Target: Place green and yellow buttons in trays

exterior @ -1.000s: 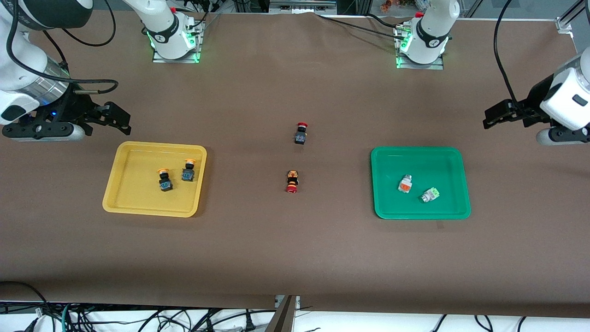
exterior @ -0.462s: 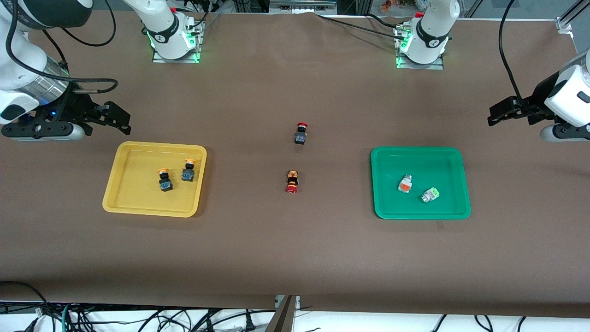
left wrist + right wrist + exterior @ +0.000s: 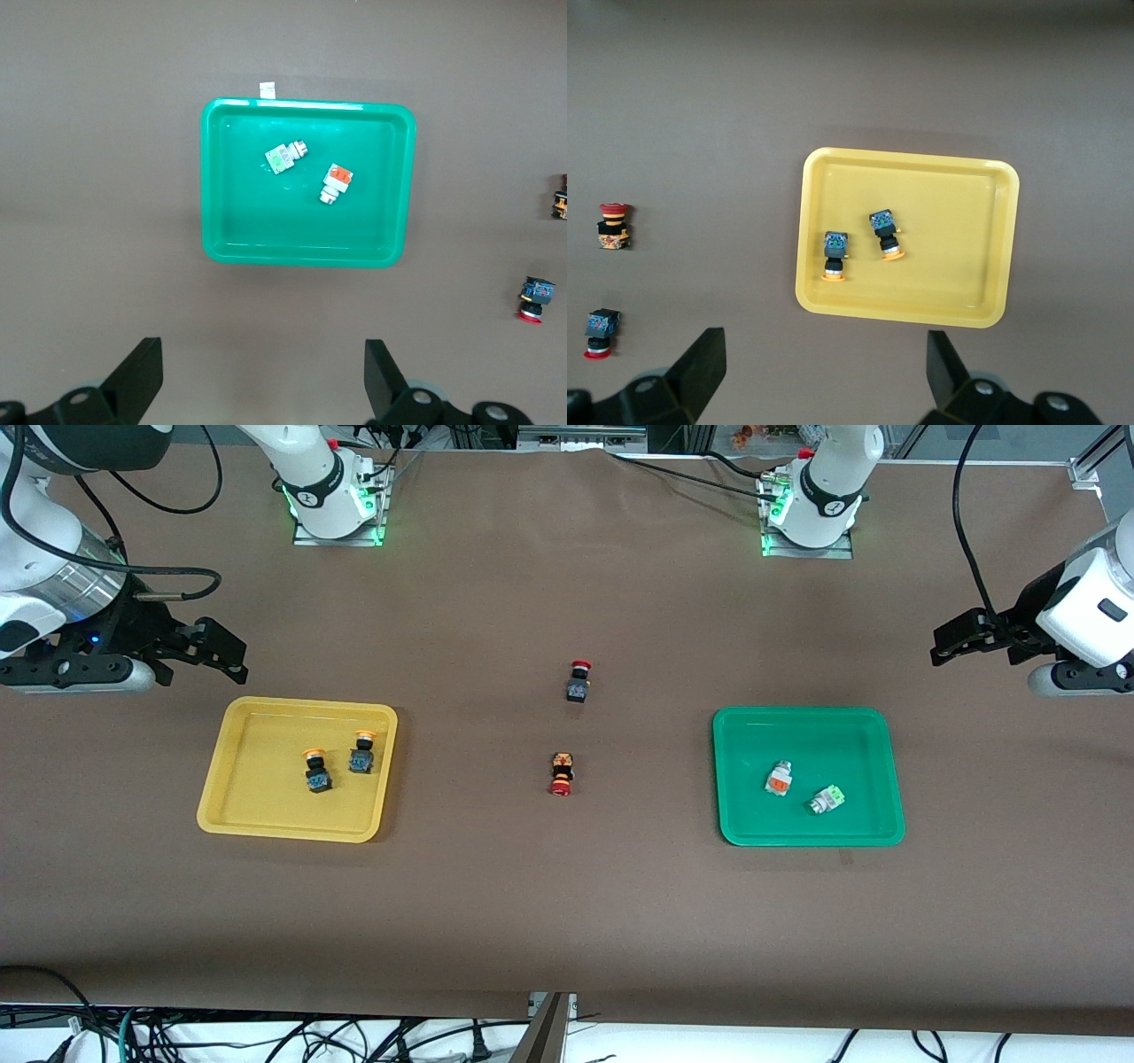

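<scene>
The yellow tray holds two black-bodied buttons with yellow-orange caps. The green tray holds two light-grey buttons, one orange-faced and one green-faced. My right gripper is open and empty, up over bare table beside the yellow tray. My left gripper is open and empty, up over bare table beside the green tray. The left wrist view shows the left gripper, the green tray and its buttons. The right wrist view shows the right gripper, the yellow tray and its buttons.
Two black-bodied switches with red mushroom caps lie on the brown table between the trays, one farther from the front camera than the other. The arm bases stand along the table's edge farthest from the front camera.
The right gripper has stayed in place. The left gripper has barely moved. The buttons and trays have not moved.
</scene>
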`<control>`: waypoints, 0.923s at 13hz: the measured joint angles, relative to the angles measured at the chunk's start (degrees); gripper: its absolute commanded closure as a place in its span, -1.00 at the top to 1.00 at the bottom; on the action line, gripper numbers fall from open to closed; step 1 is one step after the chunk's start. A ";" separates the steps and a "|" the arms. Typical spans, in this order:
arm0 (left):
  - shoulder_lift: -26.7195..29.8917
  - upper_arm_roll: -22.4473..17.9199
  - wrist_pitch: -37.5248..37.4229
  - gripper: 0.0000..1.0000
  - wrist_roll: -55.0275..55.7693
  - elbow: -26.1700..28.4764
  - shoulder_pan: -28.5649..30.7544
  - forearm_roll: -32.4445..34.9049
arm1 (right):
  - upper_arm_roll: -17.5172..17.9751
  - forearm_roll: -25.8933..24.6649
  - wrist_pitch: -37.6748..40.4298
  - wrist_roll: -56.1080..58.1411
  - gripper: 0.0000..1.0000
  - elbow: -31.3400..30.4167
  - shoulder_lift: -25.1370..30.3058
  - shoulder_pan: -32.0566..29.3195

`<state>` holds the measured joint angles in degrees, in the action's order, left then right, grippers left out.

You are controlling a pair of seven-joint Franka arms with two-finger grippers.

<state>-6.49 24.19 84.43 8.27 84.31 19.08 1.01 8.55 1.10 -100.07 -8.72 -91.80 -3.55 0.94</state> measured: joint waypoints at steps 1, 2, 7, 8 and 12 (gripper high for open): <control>0.00 0.00 0.00 1.00 0.00 0.00 0.00 0.00 | 0.00 0.00 0.00 0.00 0.99 0.00 0.00 0.00; 0.00 -0.01 0.06 1.00 -0.01 0.00 0.00 0.00 | 0.00 0.00 0.00 0.01 0.99 0.00 0.00 0.00; 0.88 -18.69 0.14 1.00 -0.15 0.00 -19.00 -0.01 | 0.02 0.00 0.00 0.02 0.99 0.00 0.00 0.01; 1.00 -19.98 0.14 1.00 -0.15 0.00 -20.30 -0.01 | 0.02 0.00 0.00 0.02 0.99 0.00 0.00 0.01; 1.03 -20.65 0.10 1.00 -0.26 0.03 -20.53 -0.01 | 0.02 0.00 0.00 0.02 0.99 0.00 0.00 0.01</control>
<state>-5.46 3.54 84.53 8.01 84.34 -1.44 1.00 8.57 1.10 -100.07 -8.70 -91.80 -3.55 0.95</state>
